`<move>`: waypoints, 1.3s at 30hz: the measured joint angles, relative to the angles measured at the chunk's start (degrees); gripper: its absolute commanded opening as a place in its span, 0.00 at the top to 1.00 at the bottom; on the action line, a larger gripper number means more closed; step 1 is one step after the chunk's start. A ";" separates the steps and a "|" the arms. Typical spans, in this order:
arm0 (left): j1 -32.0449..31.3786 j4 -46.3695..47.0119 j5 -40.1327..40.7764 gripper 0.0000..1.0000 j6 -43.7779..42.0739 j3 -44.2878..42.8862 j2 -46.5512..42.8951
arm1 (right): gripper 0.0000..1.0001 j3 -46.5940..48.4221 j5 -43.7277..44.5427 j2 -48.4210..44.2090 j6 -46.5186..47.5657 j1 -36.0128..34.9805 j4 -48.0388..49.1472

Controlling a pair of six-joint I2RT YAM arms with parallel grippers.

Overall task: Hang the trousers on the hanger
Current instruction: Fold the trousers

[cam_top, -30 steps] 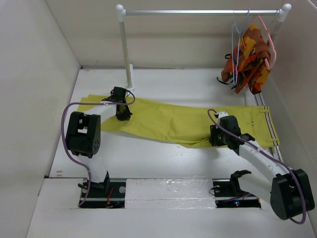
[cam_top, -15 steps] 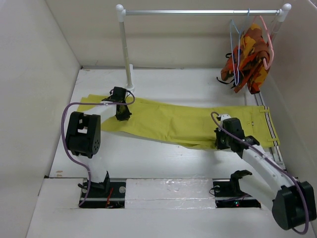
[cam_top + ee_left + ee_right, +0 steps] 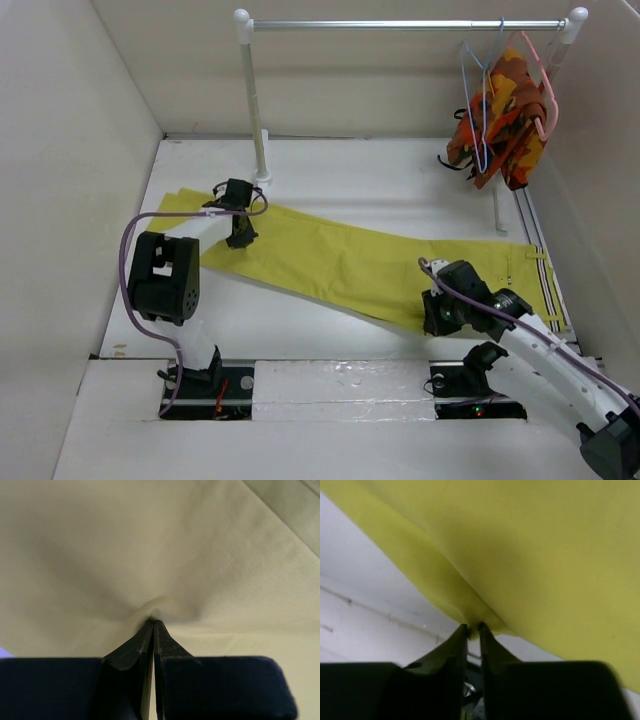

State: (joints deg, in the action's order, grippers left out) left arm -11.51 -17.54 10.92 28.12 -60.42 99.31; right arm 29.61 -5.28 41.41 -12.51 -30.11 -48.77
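White table [image 3: 330,170], with the trousers [image 3: 340,260] lying flat diagonally across it. The hanger [image 3: 483,110] hangs on the rail [image 3: 400,24] back right, well apart. Left gripper [image 3: 238,238] is pinched tight on leg cloth, and right gripper [image 3: 432,322] nips the near edge with its jaws nearly together.

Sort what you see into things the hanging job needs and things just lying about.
Needed: trousers; pale-blue hanger; left gripper and right gripper, both pinching the trousers.
Lying about: pink hanger; patterned garment.
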 measured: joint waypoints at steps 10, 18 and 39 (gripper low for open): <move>0.11 -4.13 0.57 0.73 -0.81 1.20 -9.11 | 0.43 7.72 0.09 -1.22 -3.06 -2.93 -8.07; 1.70 -1.16 -5.18 0.70 0.11 -4.20 -6.56 | 0.97 7.28 4.74 8.55 -0.31 12.74 6.49; 23.89 1.86 -22.47 0.73 6.82 15.52 -17.16 | 0.47 17.81 -6.60 34.69 11.37 25.46 23.98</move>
State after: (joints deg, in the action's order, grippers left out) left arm 12.38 -15.68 -11.55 34.94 -44.91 82.15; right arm 47.42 -11.88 76.09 -1.15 -4.64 -24.80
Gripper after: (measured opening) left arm 0.293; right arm 0.430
